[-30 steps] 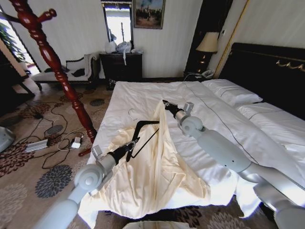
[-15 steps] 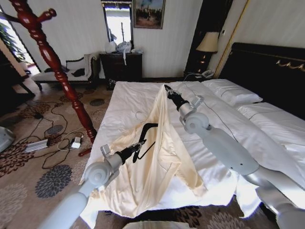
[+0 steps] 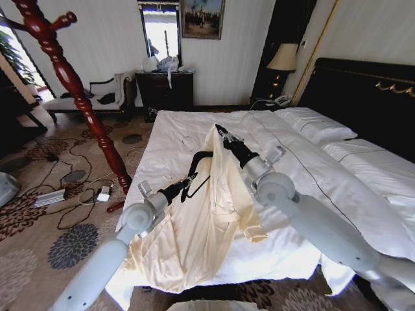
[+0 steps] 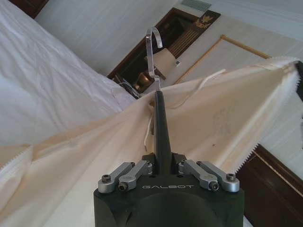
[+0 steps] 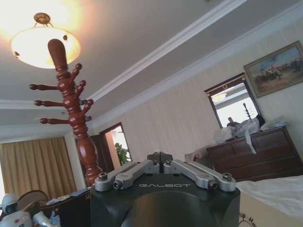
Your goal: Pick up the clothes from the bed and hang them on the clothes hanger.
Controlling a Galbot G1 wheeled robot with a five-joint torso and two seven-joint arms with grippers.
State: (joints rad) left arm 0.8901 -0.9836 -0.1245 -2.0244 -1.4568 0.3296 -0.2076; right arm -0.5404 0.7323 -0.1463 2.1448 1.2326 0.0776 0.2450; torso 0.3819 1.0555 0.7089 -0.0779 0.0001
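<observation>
The clothes (image 3: pixel 207 220), a pale cream-yellow shirt, hang from my right gripper (image 3: pixel 220 131), which is shut on the top edge and holds it above the bed (image 3: pixel 305 162). The lower part of the shirt trails over the bed's near corner. My left gripper (image 3: pixel 187 184) is shut on the black clothes hanger (image 3: pixel 201 157) just left of the raised fabric. In the left wrist view the left gripper (image 4: pixel 162 165) clamps the clothes hanger's black bar (image 4: pixel 161 123). The silver hook (image 4: pixel 152 52) points up, and the clothes (image 4: pixel 218 123) are spread behind it. The right wrist view has the right gripper (image 5: pixel 160 155) pointing towards the ceiling.
A tall red-brown coat stand (image 3: pixel 84 97) rises left of the bed, with cables and a power strip (image 3: pixel 52 196) on the carpet around its foot. A dark dresser (image 3: pixel 165 87) stands at the far wall, and a lamp (image 3: pixel 283 58) beside the headboard (image 3: pixel 363 97).
The left gripper has carried the hanger up and forward, closer to the held top of the clothes. The right gripper rose and then shifted slightly left, lifting more fabric off the sheet.
</observation>
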